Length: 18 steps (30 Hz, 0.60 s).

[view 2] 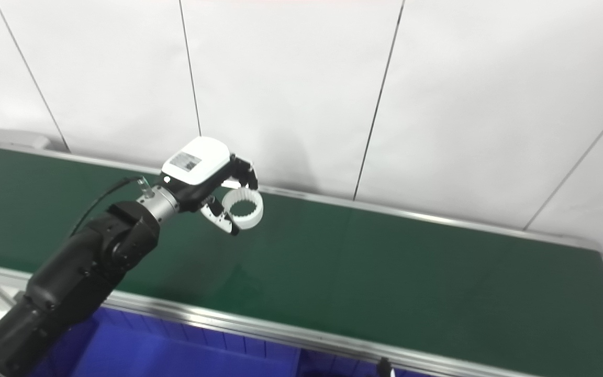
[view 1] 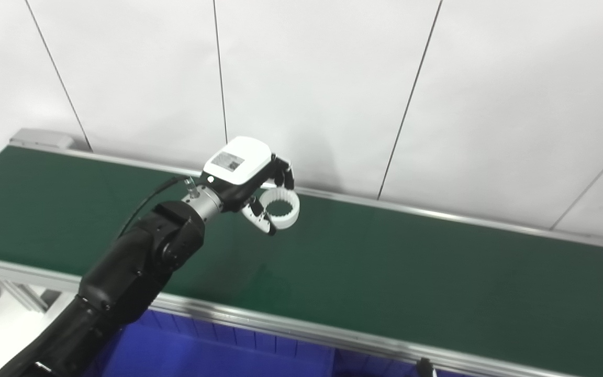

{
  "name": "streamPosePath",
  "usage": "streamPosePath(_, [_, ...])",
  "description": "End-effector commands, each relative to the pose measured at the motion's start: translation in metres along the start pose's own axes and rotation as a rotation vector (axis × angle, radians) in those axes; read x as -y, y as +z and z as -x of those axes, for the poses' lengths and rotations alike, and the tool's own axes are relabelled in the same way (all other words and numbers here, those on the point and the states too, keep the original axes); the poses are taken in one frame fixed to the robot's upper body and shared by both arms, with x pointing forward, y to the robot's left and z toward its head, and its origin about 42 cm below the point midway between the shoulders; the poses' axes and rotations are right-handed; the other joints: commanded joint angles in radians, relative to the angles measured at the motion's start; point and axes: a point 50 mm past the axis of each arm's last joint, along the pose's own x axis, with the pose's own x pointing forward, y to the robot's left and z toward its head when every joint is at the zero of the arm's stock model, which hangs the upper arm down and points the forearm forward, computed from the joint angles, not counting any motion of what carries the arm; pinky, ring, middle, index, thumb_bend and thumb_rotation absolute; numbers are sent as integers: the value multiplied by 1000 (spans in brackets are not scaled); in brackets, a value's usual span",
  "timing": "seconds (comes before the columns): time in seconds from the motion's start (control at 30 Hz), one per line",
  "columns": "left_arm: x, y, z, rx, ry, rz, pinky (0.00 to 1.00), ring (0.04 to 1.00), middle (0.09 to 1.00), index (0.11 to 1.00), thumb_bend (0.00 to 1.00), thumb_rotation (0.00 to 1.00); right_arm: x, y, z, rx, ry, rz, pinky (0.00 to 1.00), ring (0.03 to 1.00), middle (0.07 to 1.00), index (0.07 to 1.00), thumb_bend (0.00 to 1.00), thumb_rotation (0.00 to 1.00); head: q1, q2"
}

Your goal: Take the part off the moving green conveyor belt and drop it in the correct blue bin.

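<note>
White ring [view 1: 281,209] held above the green belt [view 1: 385,272].

The ring is a short white band with small teeth around its inner face, its open centre showing the belt behind. It is tilted, opening toward the camera, and pinched at its left rim in the left hand [view 1: 249,180], clear of the belt surface. The belt runs left to right, dark green between silver rails. A blue bin [view 1: 202,351] lies below the near rail.

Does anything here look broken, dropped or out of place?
Nothing stands out. The left hand holds the white toothed plastic ring above the green conveyor belt, and the blue bin sits below its near edge.
</note>
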Motion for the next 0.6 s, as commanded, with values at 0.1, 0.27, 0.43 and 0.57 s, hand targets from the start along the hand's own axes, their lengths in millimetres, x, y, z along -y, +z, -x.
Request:
streamPosePath(0.1, [-19,8,26,16,67,-3,641,570,529,490,522,67,5,13,0,55,14,-9,917,948,985,1000,759,1000,16,27])
streamPosePath(0.27, [-9,23,60,-11,23,19,606,565,529,489,522,62,12,19,1,61,14,17,884,936,983,1000,747,1000,36,63])
streamPosePath(0.43, [5,31,97,-47,-17,55,598,564,520,489,522,62,23,28,1,64,16,19,862,925,977,1000,757,1000,78,123])
streamPosePath(0.57, [15,36,127,-72,-40,72,598,554,495,488,521,61,29,32,-1,65,21,24,855,917,968,1000,768,1000,98,142])
